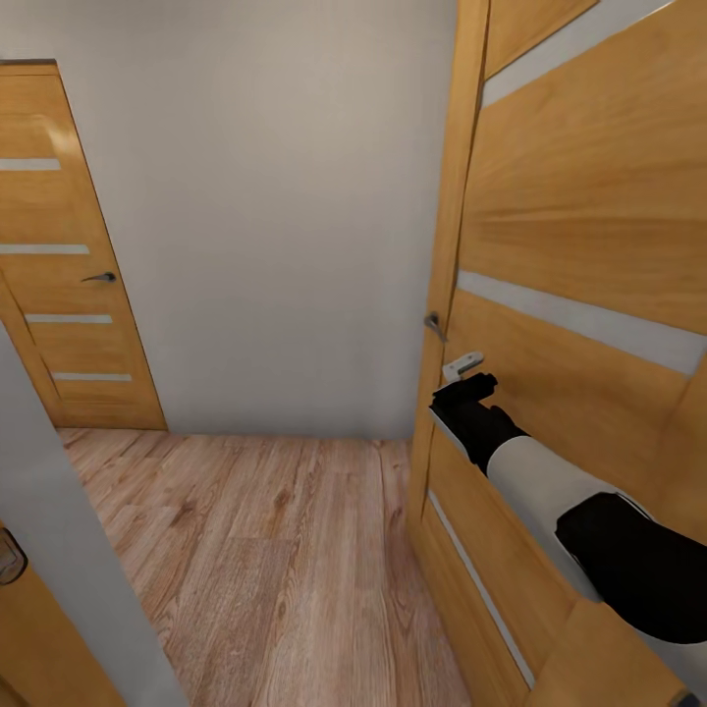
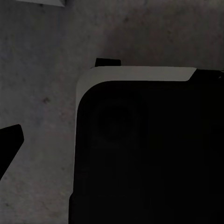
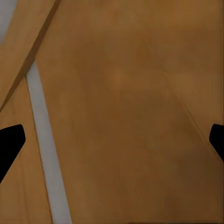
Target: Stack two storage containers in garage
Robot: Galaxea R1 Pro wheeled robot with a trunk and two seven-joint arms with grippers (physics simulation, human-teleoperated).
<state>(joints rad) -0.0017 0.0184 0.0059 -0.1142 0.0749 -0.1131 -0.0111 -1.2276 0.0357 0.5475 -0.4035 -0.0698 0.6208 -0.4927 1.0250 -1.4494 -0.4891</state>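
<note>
Ahead of the robot, in the head view, a wood-plank floor [image 1: 265, 550] is running to a pale wall [image 1: 265, 216], with a closed door [image 1: 69, 255] at the left. At the right, an open door [image 1: 579, 295] is standing close, and the right arm [image 1: 550, 491] is reaching along it, its gripper [image 1: 462, 388] lying just below the handle [image 1: 434, 324]. In the left wrist view, a dark body with a pale rim [image 2: 140, 74] is hanging over grey ground; whether that gripper is open I cannot tell. In the right wrist view, the fingertips [image 3: 9, 140] are standing wide apart, facing the door panel and holding nothing.
</note>
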